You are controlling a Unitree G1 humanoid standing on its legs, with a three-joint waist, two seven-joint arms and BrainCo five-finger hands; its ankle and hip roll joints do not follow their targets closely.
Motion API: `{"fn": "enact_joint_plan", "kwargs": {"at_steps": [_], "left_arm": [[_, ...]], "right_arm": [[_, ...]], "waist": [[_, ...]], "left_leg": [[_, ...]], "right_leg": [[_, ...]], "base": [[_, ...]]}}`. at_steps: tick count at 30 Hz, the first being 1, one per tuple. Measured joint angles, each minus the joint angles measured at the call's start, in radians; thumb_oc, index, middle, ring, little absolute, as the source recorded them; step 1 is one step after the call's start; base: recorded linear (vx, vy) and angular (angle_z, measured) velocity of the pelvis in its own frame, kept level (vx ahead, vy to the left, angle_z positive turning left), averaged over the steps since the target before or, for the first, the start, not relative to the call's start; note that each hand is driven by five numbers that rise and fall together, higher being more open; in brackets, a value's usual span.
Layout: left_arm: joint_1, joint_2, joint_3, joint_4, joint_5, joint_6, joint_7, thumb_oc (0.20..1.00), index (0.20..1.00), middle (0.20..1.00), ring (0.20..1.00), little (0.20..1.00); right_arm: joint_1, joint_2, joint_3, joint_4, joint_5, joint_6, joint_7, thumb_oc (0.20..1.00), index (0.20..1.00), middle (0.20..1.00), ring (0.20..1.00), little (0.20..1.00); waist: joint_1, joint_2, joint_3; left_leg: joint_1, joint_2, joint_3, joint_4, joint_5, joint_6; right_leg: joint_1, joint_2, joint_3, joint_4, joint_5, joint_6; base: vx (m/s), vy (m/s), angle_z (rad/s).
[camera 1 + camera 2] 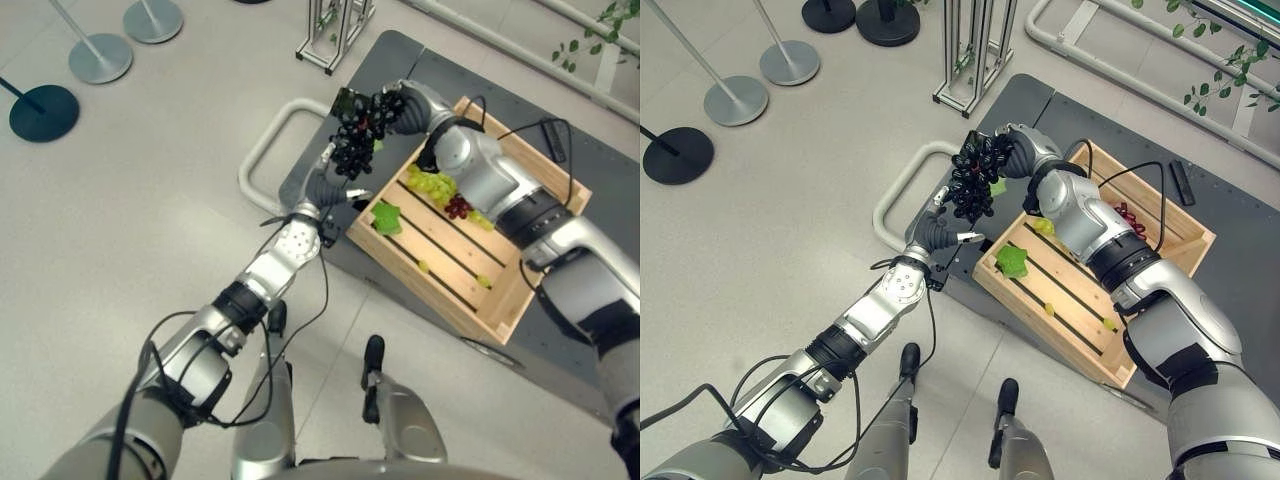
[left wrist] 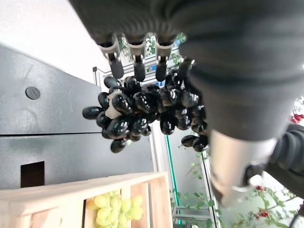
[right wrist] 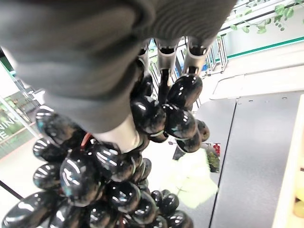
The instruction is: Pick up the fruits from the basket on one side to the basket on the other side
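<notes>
- Nearest to us, the left hand is reaching up from the lower left, sitting just under the fruit with its fingers straight and relaxed, gripping nothing. In its wrist view the fingertips are pointing right at the grapes, but I cannot tell whether they are touching.
- Just beyond it, the wooden crate is resting on the dark platform, standing in as the source basket. It is holding a bunch of green grapes, a small bunch of red grapes, a green leafy piece and a few loose green grapes on the slats.
- Going further out, the right hand is hanging past the crate's far corner, above the platform's edge, with its fingers curled around the top of the bunch of black grapes. The bunch is dangling clear of the crate, fully in the air.
- My read on progress: this looks like a handover in the making, right to left, with the black grapes lifted out but not delivered.
- I am not seeing a receiving basket anywhere, so the drop-off is still ahead, and the green and red grapes are waiting their turn.
- Farthest off, round stanchion bases and a metal frame are standing on the floor.
- On writing: I am making out no legible labels or print on the crate, platform or fruit.
</notes>
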Motion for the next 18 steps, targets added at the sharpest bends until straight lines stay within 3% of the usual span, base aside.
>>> {"fn": "enact_joint_plan", "kwargs": {"at_steps": [5, 9, 18], "left_arm": [[-0.001, -0.004, 0.003, 0.016, 0.001, 0.000, 0.042, 1.000, 1.000, 1.000, 1.000, 1.000], [-0.012, -0.055, 0.055, 0.082, -0.026, -0.001, 0.094, 1.000, 1.000, 1.000, 1.000, 1.000], [-0.020, -0.048, 0.115, 0.062, -0.032, -0.025, 0.139, 1.000, 1.000, 1.000, 1.000, 1.000]], "right_arm": [[0.019, 0.032, -0.028, -0.024, 0.001, 0.000, -0.020, 0.200, 0.200, 0.200, 0.200, 0.200], [0.044, 0.080, -0.037, -0.047, 0.035, 0.000, -0.055, 0.200, 0.200, 0.200, 0.200, 0.200], [0.074, 0.064, -0.059, -0.169, 0.120, -0.017, -0.076, 0.200, 0.200, 0.200, 0.200, 0.200]], "waist": [[-0.010, -0.008, -0.005], [-0.021, -0.017, -0.012], [-0.020, -0.017, -0.045]], "left_leg": [[0.000, 0.000, -0.001, 0.000, 0.000, 0.000], [0.000, 0.001, 0.003, 0.000, 0.000, 0.000], [-0.031, 0.001, 0.007, 0.001, 0.001, 0.001]], "right_leg": [[0.000, 0.000, 0.000, 0.000, 0.000, 0.000], [-0.003, 0.000, 0.001, 0.003, 0.000, 0.000], [-0.038, -0.002, 0.004, 0.012, -0.001, -0.001]], "base": [[0.00, 0.000, 0.00], [0.00, 0.001, -0.02], [0.00, 0.000, 0.00]]}}
